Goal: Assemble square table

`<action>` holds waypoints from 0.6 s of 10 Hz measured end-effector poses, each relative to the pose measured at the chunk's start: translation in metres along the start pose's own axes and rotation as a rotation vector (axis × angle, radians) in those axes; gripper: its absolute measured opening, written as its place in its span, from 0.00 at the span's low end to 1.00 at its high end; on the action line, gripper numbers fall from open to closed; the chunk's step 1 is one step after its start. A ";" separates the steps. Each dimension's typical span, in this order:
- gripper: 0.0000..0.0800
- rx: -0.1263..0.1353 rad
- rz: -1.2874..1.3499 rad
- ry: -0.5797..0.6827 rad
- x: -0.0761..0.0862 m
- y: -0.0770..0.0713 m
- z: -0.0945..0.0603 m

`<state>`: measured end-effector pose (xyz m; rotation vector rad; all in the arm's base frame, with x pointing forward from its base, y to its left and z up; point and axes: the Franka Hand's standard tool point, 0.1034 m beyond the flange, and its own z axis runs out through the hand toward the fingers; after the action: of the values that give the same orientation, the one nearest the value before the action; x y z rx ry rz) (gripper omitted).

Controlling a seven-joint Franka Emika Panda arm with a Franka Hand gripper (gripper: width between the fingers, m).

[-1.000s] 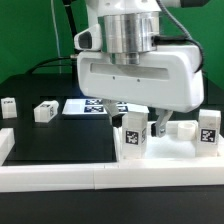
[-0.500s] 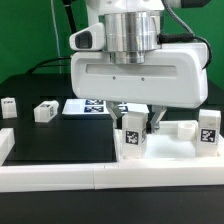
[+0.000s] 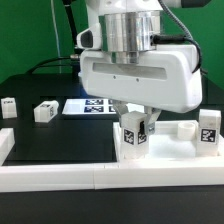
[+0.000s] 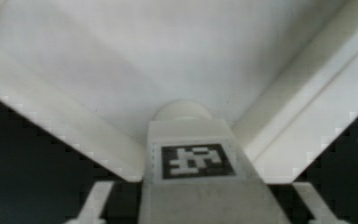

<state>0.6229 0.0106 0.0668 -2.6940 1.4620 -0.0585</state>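
Observation:
The white square tabletop [image 3: 176, 152] lies at the exterior view's right, against the front wall. A white tagged leg [image 3: 133, 135] stands upright on it. My gripper [image 3: 137, 127] hangs straight down over this leg, with a finger on each side. In the wrist view the leg [image 4: 197, 160] sits between the fingers [image 4: 101, 200], which are closed on it. The tabletop [image 4: 140, 60] fills the background there. Another leg [image 3: 208, 130] stands at the far right. Two more legs [image 3: 44, 112] [image 3: 8, 107] lie at the left.
The marker board [image 3: 92, 105] lies flat behind the hand. The long white border wall [image 3: 60, 178] runs along the front, with a short stretch at the left. A black mat [image 3: 60, 140] covers the table. A low white socket block [image 3: 181, 129] shows beside the leg.
The hand has turned about its vertical axis over the leg and closed its fingers on it. The leg stays in about the same place on the tabletop.

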 end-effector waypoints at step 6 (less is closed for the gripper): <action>0.36 0.016 0.780 -0.104 0.001 -0.005 -0.002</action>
<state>0.6271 0.0123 0.0694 -1.8937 2.3171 0.1122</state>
